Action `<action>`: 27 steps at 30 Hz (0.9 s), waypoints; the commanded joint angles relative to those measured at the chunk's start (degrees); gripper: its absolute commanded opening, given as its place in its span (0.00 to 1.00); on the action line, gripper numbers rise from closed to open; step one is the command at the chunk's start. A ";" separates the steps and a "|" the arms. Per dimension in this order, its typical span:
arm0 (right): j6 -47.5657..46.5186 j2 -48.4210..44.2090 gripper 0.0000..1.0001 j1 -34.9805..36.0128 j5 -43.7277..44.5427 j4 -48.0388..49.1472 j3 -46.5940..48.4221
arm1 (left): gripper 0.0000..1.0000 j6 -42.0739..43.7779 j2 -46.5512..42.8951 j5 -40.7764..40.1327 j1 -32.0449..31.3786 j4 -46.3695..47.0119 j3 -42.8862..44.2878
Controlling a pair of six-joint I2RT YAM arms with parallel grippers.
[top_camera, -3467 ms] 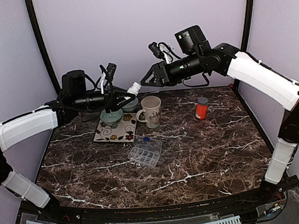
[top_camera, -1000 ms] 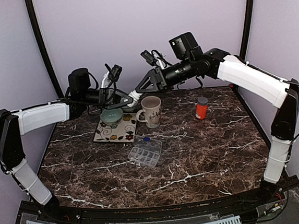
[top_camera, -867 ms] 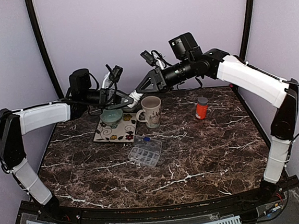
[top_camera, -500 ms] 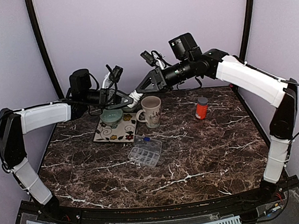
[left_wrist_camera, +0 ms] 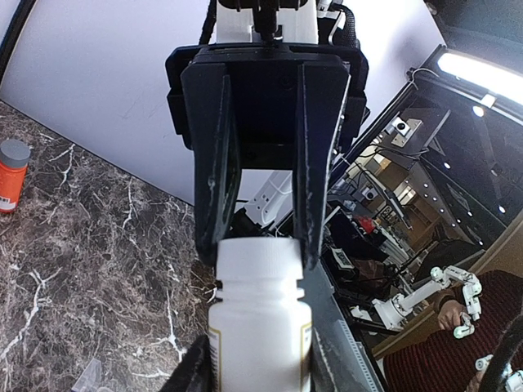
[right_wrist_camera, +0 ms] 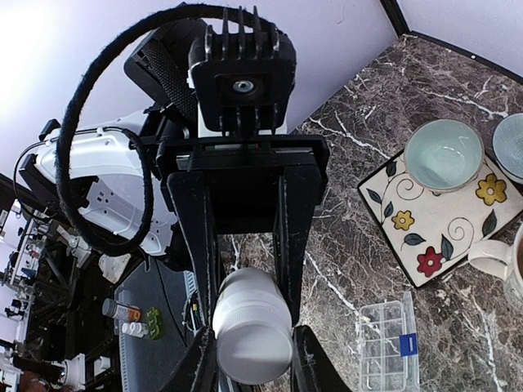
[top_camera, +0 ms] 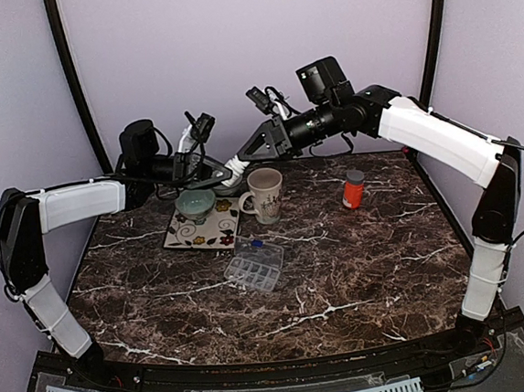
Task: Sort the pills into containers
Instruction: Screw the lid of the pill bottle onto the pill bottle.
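Observation:
A white pill bottle (top_camera: 234, 169) hangs in the air at the back of the table, above the flowered tile (top_camera: 201, 229). My left gripper (top_camera: 218, 175) is shut on its body (left_wrist_camera: 260, 327), one black finger on each side. My right gripper (top_camera: 247, 155) comes from the opposite side and is shut on the white cap (right_wrist_camera: 252, 347). In the left wrist view the right fingers (left_wrist_camera: 219, 204) press on both sides of the cap (left_wrist_camera: 261, 253). A clear pill organizer (top_camera: 254, 264) lies on the marble in the middle of the table. No loose pills show.
A cream mug (top_camera: 265, 195) stands right of the tile. A teal bowl (top_camera: 195, 205) and a second bowl (top_camera: 229, 186) sit on the tile. An orange bottle (top_camera: 354, 189) with a grey cap stands at the back right. Walls close in on three sides.
My right gripper's jaws have closed onto the bottle's cap over the last second. A few seconds ago my right arm was a little further right. The left grip is unchanged.

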 commanded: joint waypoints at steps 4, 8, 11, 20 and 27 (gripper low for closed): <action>0.37 1.28 0.28 0.06 -1.32 1.28 0.87 | 0.00 -2.79 -0.53 1.26 0.04 6.32 1.35; 0.61 1.16 0.29 0.09 -1.31 1.54 0.77 | 0.00 -3.19 -0.52 1.22 0.01 6.71 1.28; 0.64 1.11 0.30 0.08 -1.27 1.50 0.61 | 0.00 -3.26 -0.51 1.27 0.02 6.82 1.26; 1.01 0.80 0.33 0.12 -1.48 2.02 -0.11 | 0.00 -3.52 -0.44 1.25 0.01 7.12 1.35; 1.08 0.60 0.34 0.35 -1.34 2.10 -0.25 | 0.00 -3.70 -0.13 1.29 0.04 7.36 1.39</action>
